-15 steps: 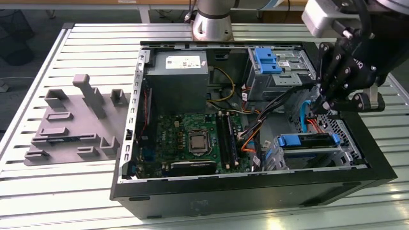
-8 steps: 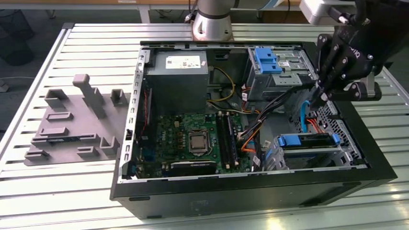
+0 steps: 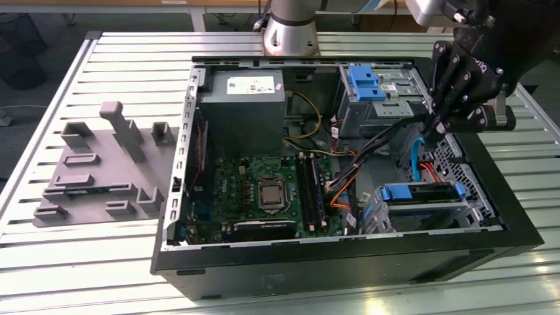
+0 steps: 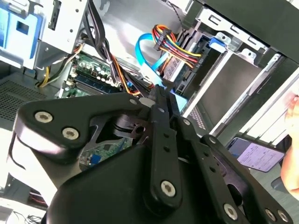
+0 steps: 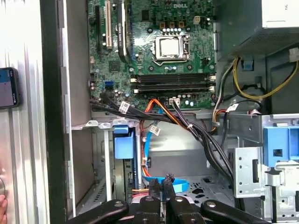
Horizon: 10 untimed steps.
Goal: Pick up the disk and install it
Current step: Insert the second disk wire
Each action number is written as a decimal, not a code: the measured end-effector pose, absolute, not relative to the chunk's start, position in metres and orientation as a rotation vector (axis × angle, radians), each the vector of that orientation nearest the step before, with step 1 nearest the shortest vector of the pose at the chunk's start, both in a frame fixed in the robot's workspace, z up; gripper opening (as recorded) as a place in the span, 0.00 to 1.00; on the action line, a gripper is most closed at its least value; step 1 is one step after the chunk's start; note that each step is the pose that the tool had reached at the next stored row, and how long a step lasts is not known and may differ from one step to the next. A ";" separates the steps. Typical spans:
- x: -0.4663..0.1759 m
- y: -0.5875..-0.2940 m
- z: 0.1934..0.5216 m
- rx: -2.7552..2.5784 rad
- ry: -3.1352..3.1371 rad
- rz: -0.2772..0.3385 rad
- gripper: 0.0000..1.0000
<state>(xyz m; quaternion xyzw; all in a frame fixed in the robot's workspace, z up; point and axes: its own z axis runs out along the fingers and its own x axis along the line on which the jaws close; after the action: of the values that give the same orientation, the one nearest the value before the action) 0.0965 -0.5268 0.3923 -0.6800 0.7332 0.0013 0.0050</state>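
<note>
The gripper (image 3: 435,129) is seen inside the open computer case (image 3: 350,252), toward its drive-bay side. In both wrist views its fingers (image 5: 154,186) are brought together, and nothing can be made out clamped between them. The disk (image 3: 420,193) appears already seated in the cage at the case's front corner, its blue rail facing up. A blue data cable (image 5: 145,158) loops just beside the fingertips, and a black wire bundle (image 5: 201,135) runs close by. A snag is judged the main risk: a cable could be hooked by the closed fingers and its plug dragged loose, or the disk nudged out of its cage.
</note>
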 end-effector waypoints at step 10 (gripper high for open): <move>0.097 -0.515 0.389 -2.148 2.330 -0.061 0.25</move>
<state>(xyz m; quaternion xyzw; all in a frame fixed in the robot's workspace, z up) 0.0966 -0.5147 0.3886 -0.6775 0.7351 -0.0193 -0.0141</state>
